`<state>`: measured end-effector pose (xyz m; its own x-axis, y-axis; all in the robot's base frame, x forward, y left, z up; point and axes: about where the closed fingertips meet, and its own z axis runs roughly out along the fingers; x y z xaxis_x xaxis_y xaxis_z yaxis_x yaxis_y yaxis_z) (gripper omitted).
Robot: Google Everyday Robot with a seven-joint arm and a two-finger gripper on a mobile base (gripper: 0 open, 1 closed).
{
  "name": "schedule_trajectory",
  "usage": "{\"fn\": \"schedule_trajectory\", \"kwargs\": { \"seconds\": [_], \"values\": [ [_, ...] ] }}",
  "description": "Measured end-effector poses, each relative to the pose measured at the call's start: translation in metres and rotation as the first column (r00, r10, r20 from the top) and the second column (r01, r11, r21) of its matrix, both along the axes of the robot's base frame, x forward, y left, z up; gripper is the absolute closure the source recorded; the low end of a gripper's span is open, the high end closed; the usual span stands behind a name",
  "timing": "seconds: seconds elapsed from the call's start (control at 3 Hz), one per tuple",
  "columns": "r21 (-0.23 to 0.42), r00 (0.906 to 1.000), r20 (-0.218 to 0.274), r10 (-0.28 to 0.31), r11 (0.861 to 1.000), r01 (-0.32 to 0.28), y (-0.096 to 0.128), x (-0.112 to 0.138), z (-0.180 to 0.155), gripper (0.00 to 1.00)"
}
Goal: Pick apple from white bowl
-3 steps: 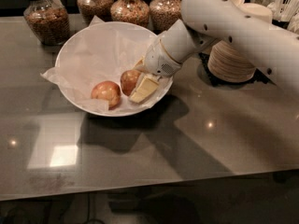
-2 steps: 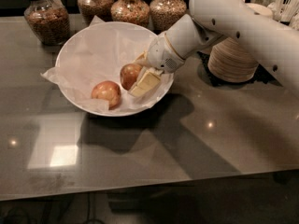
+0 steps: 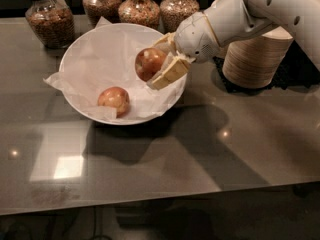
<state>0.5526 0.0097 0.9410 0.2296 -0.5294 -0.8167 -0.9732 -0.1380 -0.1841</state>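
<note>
The large white bowl (image 3: 75, 64), lined with crumpled white paper, stands at the back left of the grey table. My gripper (image 3: 161, 60) hangs over the bowl's right side and is shut on the deeper red apple (image 3: 148, 63), holding it lifted above the paper lining. One pale finger (image 3: 171, 73) shows below the apple and the other at its upper right. The paler orange-yellow apple (image 3: 114, 99) lies in the bowl's front part, apart from the gripper.
Several glass jars of grains (image 3: 47, 20) stand along the back edge behind the bowl. A stack of beige paper bowls (image 3: 256, 58) stands on a dark mat to the right, under my white arm (image 3: 260, 9). The table's front edge runs near the bottom.
The gripper has risen with the red apple in it, lifting it off the bowl's bottom and away from the paler apple. The camera's view has not changed.
</note>
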Motion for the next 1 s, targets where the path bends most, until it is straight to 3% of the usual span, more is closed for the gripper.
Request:
{"fn": "schedule_trajectory", "kwargs": {
  "seconds": [0.33, 0.67, 1.0],
  "values": [
    [0.11, 0.9973, 0.03, 0.068, 0.991, -0.071, -0.016, -0.021, 0.03, 1.0],
    [0.221, 0.9874, 0.037, 0.154, 0.962, -0.158, -0.024, -0.041, 0.052, 1.0],
    [0.221, 0.9874, 0.037, 0.154, 0.962, -0.158, -0.024, -0.041, 0.052, 1.0]
  ]
}}
